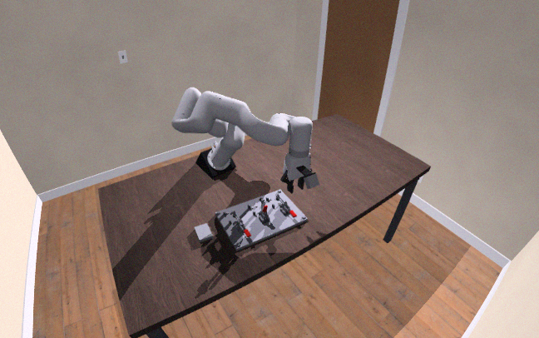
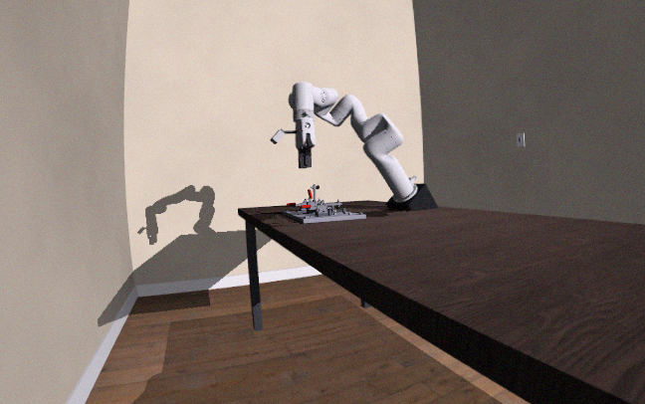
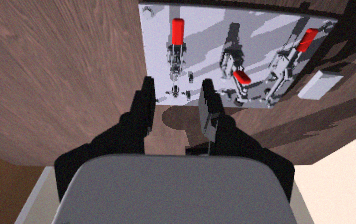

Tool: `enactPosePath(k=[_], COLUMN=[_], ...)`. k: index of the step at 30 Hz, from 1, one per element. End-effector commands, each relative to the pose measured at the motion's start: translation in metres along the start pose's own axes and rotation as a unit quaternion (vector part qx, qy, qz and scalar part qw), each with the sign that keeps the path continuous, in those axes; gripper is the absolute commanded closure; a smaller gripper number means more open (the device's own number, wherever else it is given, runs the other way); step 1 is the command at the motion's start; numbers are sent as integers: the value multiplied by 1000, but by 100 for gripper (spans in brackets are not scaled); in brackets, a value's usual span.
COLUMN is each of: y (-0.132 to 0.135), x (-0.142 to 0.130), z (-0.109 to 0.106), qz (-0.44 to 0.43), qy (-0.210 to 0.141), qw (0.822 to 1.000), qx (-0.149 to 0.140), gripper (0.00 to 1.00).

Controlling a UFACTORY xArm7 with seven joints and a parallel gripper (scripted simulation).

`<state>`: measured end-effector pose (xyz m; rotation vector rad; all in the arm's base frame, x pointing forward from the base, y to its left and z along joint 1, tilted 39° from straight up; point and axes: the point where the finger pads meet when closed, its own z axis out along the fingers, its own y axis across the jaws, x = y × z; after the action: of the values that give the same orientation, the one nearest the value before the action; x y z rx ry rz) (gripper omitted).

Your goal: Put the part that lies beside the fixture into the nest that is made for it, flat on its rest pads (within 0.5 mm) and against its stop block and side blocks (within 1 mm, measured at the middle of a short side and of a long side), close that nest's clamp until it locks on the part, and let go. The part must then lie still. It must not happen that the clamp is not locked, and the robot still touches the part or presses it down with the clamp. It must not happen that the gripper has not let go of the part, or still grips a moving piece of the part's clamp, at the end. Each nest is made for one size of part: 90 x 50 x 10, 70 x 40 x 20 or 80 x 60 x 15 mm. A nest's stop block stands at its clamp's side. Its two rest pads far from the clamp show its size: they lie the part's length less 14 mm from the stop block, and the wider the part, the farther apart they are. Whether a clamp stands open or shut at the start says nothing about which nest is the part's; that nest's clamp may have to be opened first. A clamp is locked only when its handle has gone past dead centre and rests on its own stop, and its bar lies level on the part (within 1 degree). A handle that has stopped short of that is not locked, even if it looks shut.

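Black two-finger gripper (image 1: pixel 295 189) (image 2: pixel 305 166) (image 3: pixel 177 89): parted, nothing held, above the fixture. Pale grey rectangular part (image 1: pixel 203 232) (image 3: pixel 320 85): on the table, right of the wrist frame. Your best approach: identify its nest by pad spacing, check clamp clearance, then descend squarely.

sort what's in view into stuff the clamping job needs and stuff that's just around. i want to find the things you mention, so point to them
For the job:
- loose grey rectangular part (image 1: pixel 204 233) (image 3: pixel 320 85)
- clamp fixture plate (image 1: pixel 272 236) (image 2: pixel 343 218) (image 3: pixel 200 15)
- three red-handled toggle clamps on it
- xArm gripper (image 1: pixel 296 189) (image 2: pixel 305 167) (image 3: pixel 177 89)

Just around:
- wall outlet (image 1: pixel 122 57) (image 2: pixel 521 139)
- brown door (image 1: pixel 358 54)

No loose clutter shows on the table (image 1: pixel 353 166) (image 2: pixel 498 259) (image 3: pixel 65 65).
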<state>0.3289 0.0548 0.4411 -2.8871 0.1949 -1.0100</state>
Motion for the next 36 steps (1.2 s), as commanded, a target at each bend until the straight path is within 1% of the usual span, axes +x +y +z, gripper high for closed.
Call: enactPosePath(k=[1, 6, 8, 17, 23, 25, 31, 36], y=[0, 0, 0, 0, 0, 0, -1, -1], x=[1, 1, 1, 1, 1, 1, 1, 1], z=[12, 35, 35, 80, 103, 103, 115, 117], qz=[0, 0, 0, 0, 0, 0, 0, 0], qy=[1, 1, 1, 1, 1, 1, 1, 1], qw=[1000, 1000, 1000, 1000, 1000, 1000, 1000, 1000], qx=[1, 1, 1, 1, 1, 1, 1, 1], gripper=[53, 53, 53, 53, 53, 53, 53, 53])
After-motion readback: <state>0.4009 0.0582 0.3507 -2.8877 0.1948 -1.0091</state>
